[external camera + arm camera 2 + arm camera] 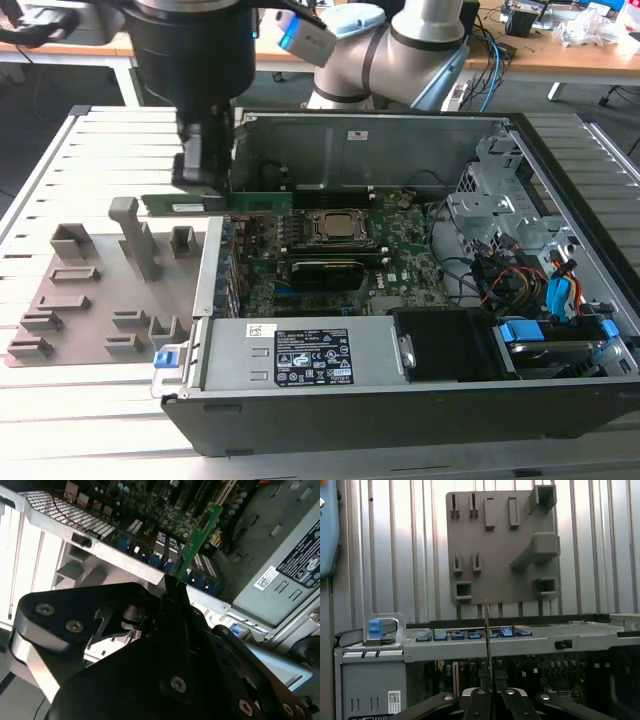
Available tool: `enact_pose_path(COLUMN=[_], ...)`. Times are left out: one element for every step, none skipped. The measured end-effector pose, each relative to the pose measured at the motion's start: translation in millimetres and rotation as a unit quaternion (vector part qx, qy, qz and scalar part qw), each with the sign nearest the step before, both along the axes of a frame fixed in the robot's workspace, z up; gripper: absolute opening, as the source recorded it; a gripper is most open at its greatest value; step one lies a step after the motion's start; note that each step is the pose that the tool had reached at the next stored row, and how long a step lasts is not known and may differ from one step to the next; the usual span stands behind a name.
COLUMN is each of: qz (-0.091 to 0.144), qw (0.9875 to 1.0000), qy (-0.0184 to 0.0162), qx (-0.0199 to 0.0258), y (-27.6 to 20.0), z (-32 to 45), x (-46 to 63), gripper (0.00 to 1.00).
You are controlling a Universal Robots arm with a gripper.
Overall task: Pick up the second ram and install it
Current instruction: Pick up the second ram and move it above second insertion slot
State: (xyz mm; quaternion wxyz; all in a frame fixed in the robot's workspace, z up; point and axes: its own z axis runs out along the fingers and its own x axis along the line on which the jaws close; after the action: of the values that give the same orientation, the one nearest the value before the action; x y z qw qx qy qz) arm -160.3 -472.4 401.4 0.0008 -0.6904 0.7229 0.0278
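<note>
My gripper [208, 190] hangs over the open computer case's wall on the exterior view's left and is shut on the second ram [250, 203]. The ram is a thin green stick held level, one end over the grey holder tray [90, 290], the other over the motherboard [400, 260]. In the second wrist view the ram [197, 535] sticks out past the black fingers [175, 597] above the board's rear connectors. In the first wrist view the ram [487, 630] is edge-on, rising from the gripper [490, 690], with the tray [495, 545] beyond the case wall.
The open case [560, 130] lies on a slatted metal table [60, 160]. A power supply box [300, 355] sits along the case's near side, with a blue latch [170, 355] at its corner. Drive bays and cables [520, 270] crowd the exterior view's right.
</note>
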Motion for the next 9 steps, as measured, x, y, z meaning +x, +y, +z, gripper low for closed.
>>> enact_pose_path(qz=[0.0, 0.0, 0.0, 0.0, 0.0, 0.0, 0.0, 0.0, 0.0], qw=[1.0, 1.0, 1.0, 1.0, 1.0, 1.0, 1.0, 1.0, 1.0], qy=[0.0001, 0.0002, 0.0002, 0.0004, 0.0006, 0.0007, 0.0007, 0.0008, 0.0008], qx=[-0.0001, 0.0, 0.0, 0.0, 0.0, 0.0, 0.0, 0.0, -0.0001], y=[0.0, 0.0, 0.0, 0.1, 0.1, 0.1, 0.2, 0.2, 0.2], z=[0.0, 0.0, 0.0, 0.0, 0.0, 0.0, 0.0, 0.1, 0.0], x=[9.8, 16.7, 24.6, 36.4, 50.5, 57.9, 62.4, 66.1, 72.1], gripper=[0.14, 0.14, 0.14, 0.14, 0.14, 0.14, 0.14, 0.14, 0.14])
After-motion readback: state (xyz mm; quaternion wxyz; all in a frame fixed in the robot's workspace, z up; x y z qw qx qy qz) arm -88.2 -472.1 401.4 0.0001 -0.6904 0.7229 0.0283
